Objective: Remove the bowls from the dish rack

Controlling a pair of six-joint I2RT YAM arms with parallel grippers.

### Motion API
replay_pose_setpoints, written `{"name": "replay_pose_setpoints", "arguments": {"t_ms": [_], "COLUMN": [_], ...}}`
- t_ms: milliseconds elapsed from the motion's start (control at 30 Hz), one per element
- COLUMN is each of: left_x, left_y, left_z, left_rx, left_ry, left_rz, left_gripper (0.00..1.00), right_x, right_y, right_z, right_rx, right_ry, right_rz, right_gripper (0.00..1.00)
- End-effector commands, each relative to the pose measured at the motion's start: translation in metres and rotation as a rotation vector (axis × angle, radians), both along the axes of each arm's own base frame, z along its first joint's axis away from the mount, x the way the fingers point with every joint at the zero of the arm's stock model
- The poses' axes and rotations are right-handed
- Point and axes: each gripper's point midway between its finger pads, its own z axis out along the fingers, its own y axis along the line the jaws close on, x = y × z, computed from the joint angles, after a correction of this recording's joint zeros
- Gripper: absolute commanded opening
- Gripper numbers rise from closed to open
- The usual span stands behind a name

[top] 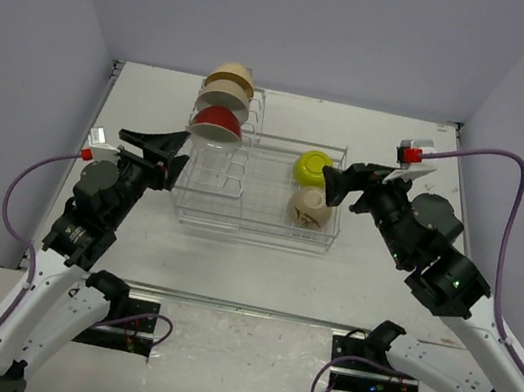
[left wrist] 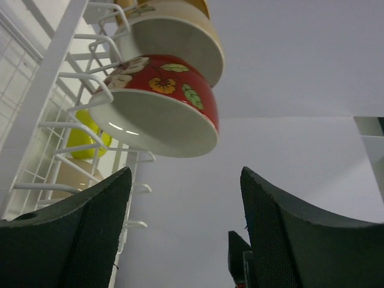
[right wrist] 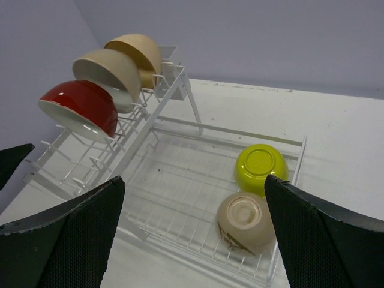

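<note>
At table centre, dish rack: red bowl, cream bowl and tan bowl propped in the slots, green bowl and beige bowl upturned in the basket. Left gripper at the rack's left side, jaws spread, empty. Right gripper beside the basket bowls, likewise parted, empty.

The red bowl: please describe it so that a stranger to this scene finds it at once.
Find the white wire dish rack on the table. In its upright dividers, at the left of the top view, three bowls stand on edge in a row. The red bowl is the front one, and the only red one; the beige bowl and tan bowl behind it are pale.
</note>
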Motion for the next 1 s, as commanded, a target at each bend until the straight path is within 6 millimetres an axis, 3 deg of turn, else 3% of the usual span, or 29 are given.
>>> {"name": "replay_pose_setpoints", "arguments": {"t_ms": [0,333,567,600,700,967], "left_x": [0.001,0.0,0.028,0.024,0.028,0.023], "left_y": [0.006,0.004,-0.029,-0.041,-0.051,-0.04], "left_z": [0.035,0.071,0.072,0.073,0.072,0.069], "left_rx": [-0.079,-0.02,0.018,0.024,0.037,0.054], "left_ry": [-0.098,-0.155,-0.091,-0.089,-0.077,-0.076], "left_rz": [0.036,0.019,-0.015,-0.039,-0.025,0.022], "left_gripper": [0.74,0.74,0.73,0.73,0.73,0.72], "right_x": [0.003,0.007,0.01,0.009,0.005,-0.008], "right_y": [-0.007,-0.009,-0.013,-0.015,-0.022,-0.037], "right_z": [0.008,0.025,0.042,0.047,0.052,0.053], "right_rx": [0.045,0.033,0.029,0.038,0.045,0.067], "right_ry": [-0.036,-0.082,-0.113,-0.122,-0.14,-0.163], "right_rz": [-0.048,-0.061,-0.084,-0.088,-0.096,-0.104], "right_gripper": [0.99,0.99,0.99,0.99,0.99,0.99]}}
